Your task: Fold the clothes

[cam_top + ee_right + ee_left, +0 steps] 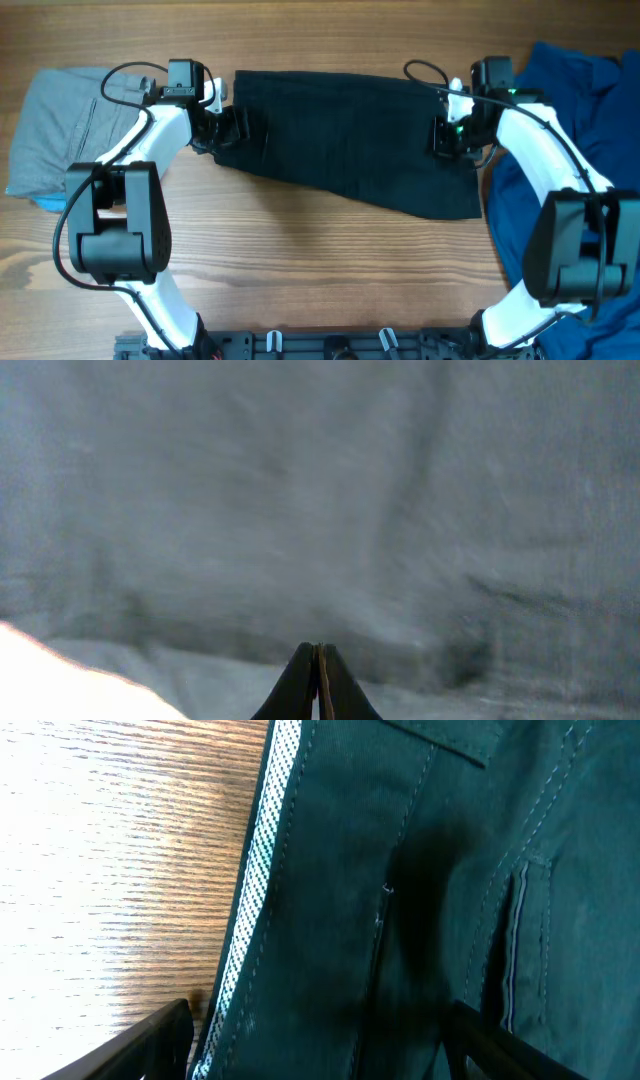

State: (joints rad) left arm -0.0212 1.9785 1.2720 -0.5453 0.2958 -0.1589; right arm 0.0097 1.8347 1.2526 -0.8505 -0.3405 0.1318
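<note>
Black garment point(350, 130) lies spread on table point(300, 265).

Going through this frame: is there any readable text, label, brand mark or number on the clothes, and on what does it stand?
None can be read.
The dark garment shows only stitching and a checked waistband lining in the left wrist view, with no tag or print.
The grey garment and the blue garment show no lettering from overhead.
The right wrist view is too blurred to tell.

Both arms reach toward the far edge of the table.
The left gripper point(228, 125) has its fingers spread wide; the right gripper point(318, 652) has its fingertips pressed together.
</note>
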